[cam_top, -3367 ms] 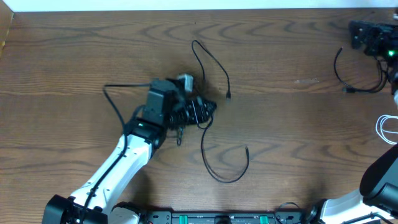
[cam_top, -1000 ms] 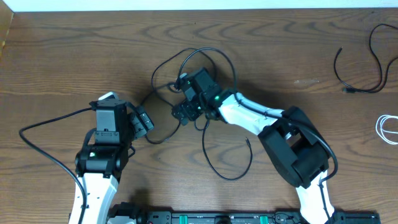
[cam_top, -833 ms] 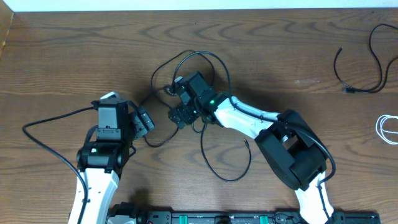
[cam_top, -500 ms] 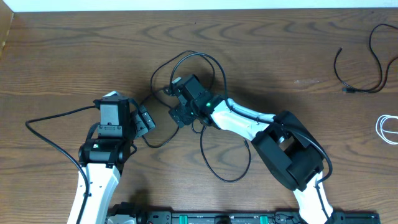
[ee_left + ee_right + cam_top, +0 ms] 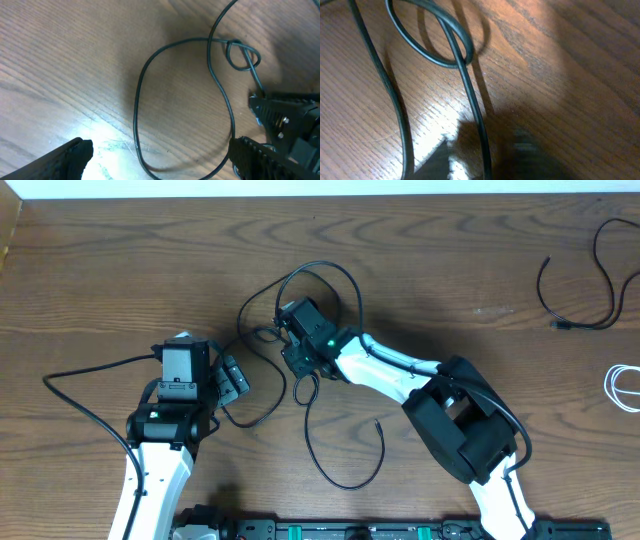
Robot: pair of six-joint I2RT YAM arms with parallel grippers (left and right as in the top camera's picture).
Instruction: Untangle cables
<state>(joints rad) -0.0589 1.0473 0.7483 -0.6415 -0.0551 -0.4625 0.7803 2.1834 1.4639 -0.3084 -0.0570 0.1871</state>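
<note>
Wooden table (image 5: 100,270), left hand (image 5: 232,378) spread wide beside looped black cable (image 5: 471,97), right hand (image 5: 298,362) over it, grip unclear

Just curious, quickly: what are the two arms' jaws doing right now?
Left gripper: jaws open, holding nothing.
Right gripper: at the thin black cable; cannot be told.

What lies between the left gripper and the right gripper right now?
A loop of black cable lying on the bare wooden table; the left wrist view shows it best.
</note>
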